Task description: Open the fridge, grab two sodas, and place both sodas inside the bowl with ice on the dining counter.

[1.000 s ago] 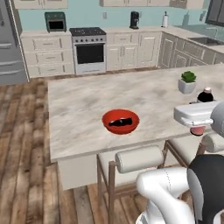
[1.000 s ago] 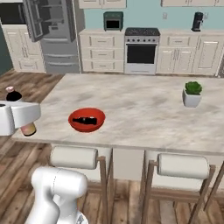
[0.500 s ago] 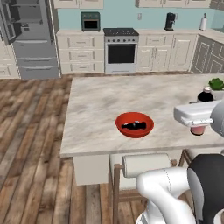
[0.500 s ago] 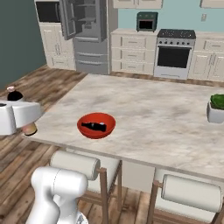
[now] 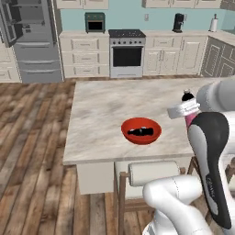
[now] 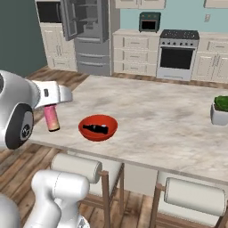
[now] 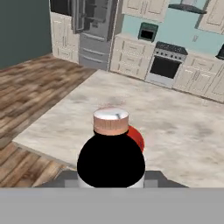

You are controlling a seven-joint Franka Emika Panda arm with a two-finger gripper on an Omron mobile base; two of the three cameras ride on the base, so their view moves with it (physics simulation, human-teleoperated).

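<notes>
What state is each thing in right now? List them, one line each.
Fridge: doors open.
Dark soda: lying on its side in the bowl.
Pink soda: upright, held above the counter edge, beside the bowl.
Bowl: on the counter, one bottle inside.
Hand: shut on the pink soda.
Oven: door closed.
Potted plant: upright on the counter.

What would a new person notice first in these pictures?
The red bowl on the island counter holds a dark bottle. The end effector holds a pink bottle beside the counter's near corner. Behind, the fridge stands open.
</notes>
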